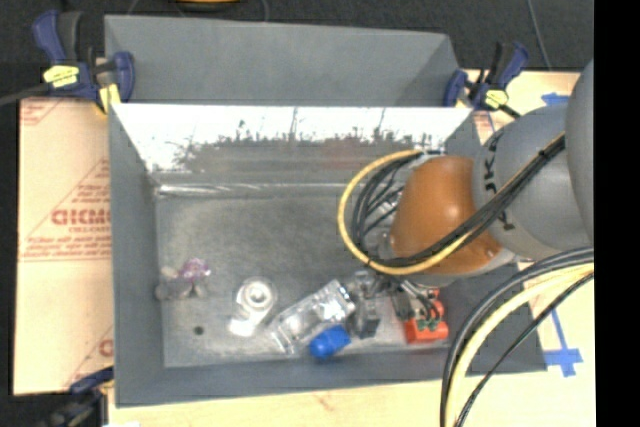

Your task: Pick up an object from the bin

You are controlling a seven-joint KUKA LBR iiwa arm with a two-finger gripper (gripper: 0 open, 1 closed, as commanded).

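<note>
Gripper (368,307), low near the front wall of the bin (260,225) under the arm's orange cover (435,205), sat right beside a clear plastic bottle with a blue cap (315,323), a red block (425,327) close on its other side, though whether it was spread or closed could not be told.

The claw (367,305) hangs just beside a clear blue-capped plastic thing (312,318).

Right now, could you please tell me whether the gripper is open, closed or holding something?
Gripper: cannot be told; it is down by the clear bottle with the blue cap.
</note>
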